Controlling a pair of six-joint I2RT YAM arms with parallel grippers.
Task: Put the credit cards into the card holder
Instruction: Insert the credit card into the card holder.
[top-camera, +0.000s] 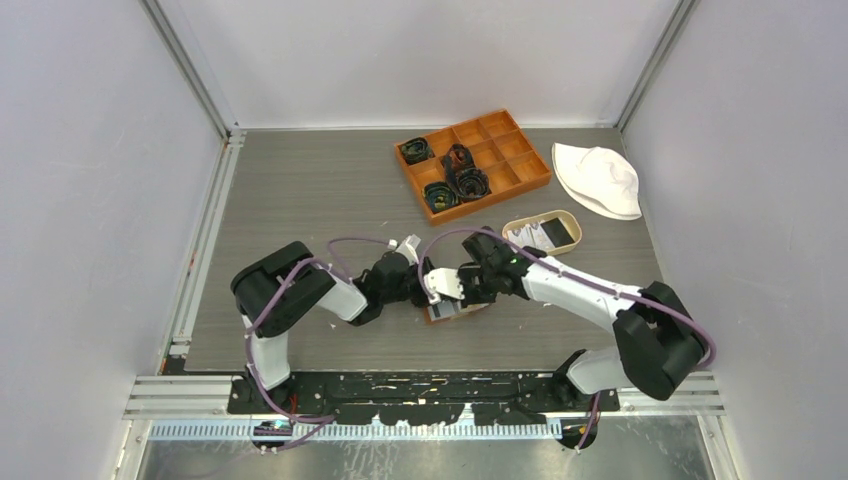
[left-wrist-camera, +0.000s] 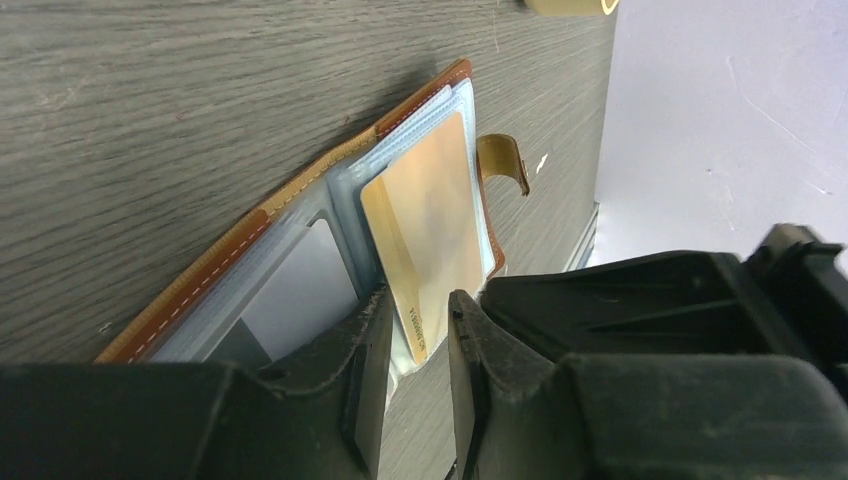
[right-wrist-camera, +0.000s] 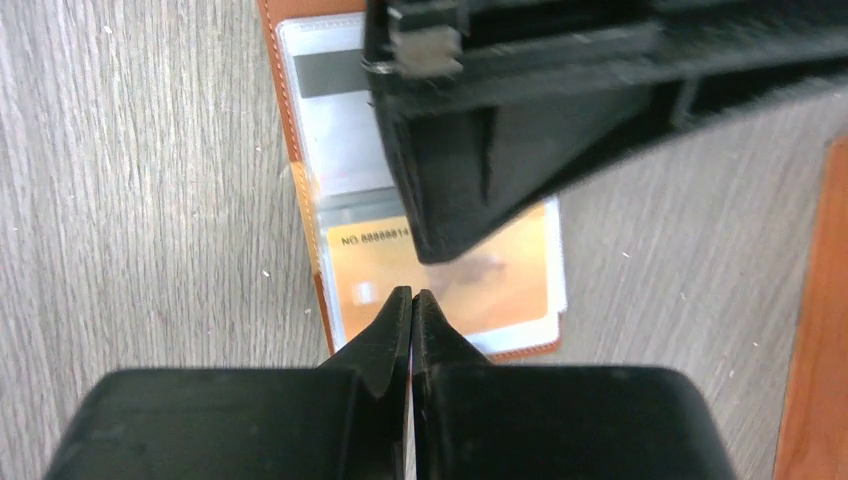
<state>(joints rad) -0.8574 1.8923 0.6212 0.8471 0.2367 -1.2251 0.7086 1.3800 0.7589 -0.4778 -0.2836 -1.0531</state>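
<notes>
Left wrist view: the left gripper (left-wrist-camera: 420, 310), jaws slightly parted, straddles the near end of a gold credit card (left-wrist-camera: 430, 230) lying in the open card holder (left-wrist-camera: 230, 255) on the table (left-wrist-camera: 150, 100). The right gripper (right-wrist-camera: 411, 300), clenched empty, sits over the holder's edge.

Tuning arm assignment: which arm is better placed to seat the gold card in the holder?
Left, probably. The left claw is open astride the outer end of the gold card. The right claw is shut, tips down over the card holder, better for pinning it.
</notes>
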